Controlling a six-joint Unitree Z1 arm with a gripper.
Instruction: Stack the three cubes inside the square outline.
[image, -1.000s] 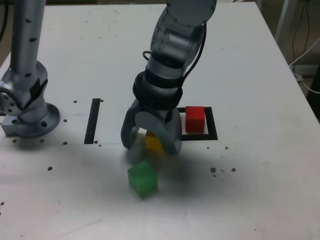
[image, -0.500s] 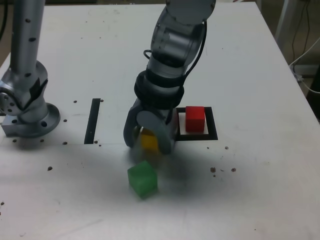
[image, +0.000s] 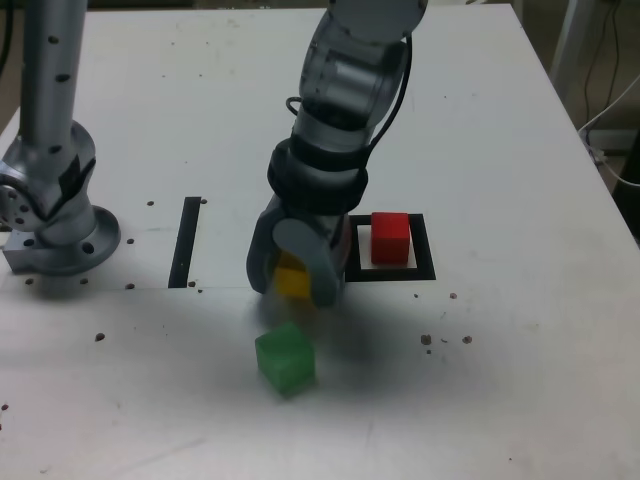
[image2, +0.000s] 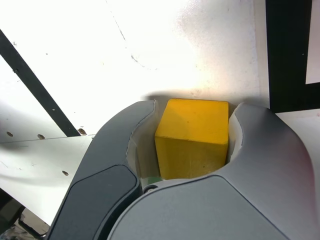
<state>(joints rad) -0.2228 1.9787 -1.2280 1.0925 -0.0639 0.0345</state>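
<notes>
While clamped between jaws, yellow cube (image2: 192, 137) sits inside gripper (image: 292, 283).

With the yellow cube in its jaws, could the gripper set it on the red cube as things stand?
Probably yes: the red cube sits bare-topped inside the square outline, just beside the gripper, nothing between.

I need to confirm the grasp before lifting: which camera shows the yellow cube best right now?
The wrist view. There the yellow cube fills the middle of the picture, seated between the jaws of the gripper, with two faces plainly visible. The exterior view shows only a small yellow patch, mostly hidden behind the gripper.
</notes>
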